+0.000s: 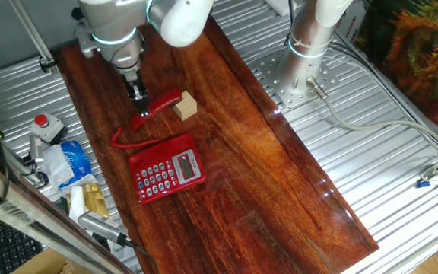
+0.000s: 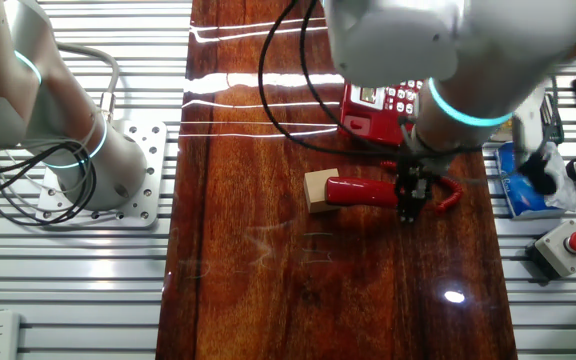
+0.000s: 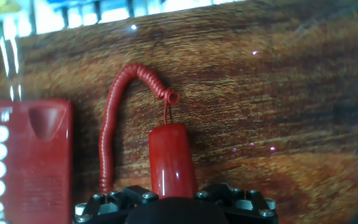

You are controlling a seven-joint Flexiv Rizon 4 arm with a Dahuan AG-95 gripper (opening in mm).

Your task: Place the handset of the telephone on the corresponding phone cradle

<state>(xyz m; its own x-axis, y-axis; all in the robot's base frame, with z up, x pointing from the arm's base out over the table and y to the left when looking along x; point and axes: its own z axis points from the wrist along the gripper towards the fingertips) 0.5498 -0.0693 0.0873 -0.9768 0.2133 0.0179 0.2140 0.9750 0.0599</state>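
My gripper (image 2: 408, 203) pinches the handset (image 2: 368, 192) near its cord end, beside the cube (image 2: 318, 190) (touching, it seems). Grasp done; lifting it to the cradle (image 3: 47, 121) on the telephone (image 1: 167, 168) remains.

Robotics laboratory bench. A wooden board (image 1: 280, 167) lies on ribbed aluminium decking (image 1: 401, 190); a second arm's bolted base (image 2: 108, 170) and an emergency-stop box (image 2: 566, 246) flank it.

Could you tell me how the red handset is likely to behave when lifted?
The glossy red plastic handset looks rigid but probably slippery in the pincer. Its red coiled cord would likely stretch and tug toward the red desk telephone.
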